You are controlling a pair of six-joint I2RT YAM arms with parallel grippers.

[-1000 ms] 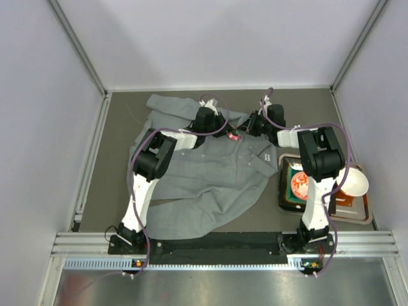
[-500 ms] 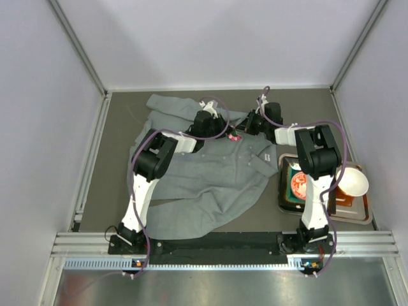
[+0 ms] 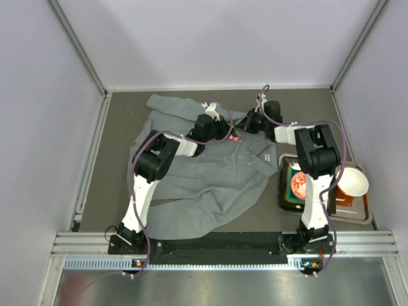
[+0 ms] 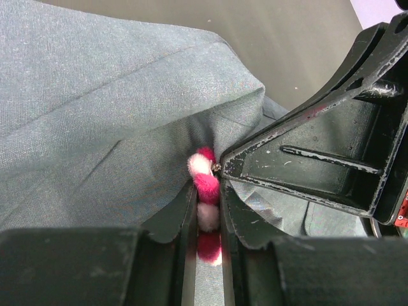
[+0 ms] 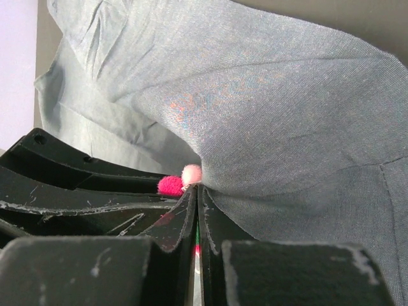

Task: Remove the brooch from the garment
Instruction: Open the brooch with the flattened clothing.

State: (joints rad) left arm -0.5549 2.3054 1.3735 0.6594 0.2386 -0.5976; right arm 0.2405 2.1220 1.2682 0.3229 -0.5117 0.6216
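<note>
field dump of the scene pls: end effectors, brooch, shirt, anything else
left end effector: shut on brooch
right end effector: shut, tips at shirt fabric beside brooch
brooch: pink and white, against shirt, between left fingers
shirt: grey, rumpled, spread out
other: tray with white bowl, right of shirt

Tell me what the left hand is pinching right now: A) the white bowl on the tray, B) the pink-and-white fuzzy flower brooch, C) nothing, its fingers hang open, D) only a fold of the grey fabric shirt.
B: the left wrist view shows the two fingers of the left hand pressed against either side of the pink-and-white fuzzy flower brooch, which sits on the grey fabric shirt.
</note>
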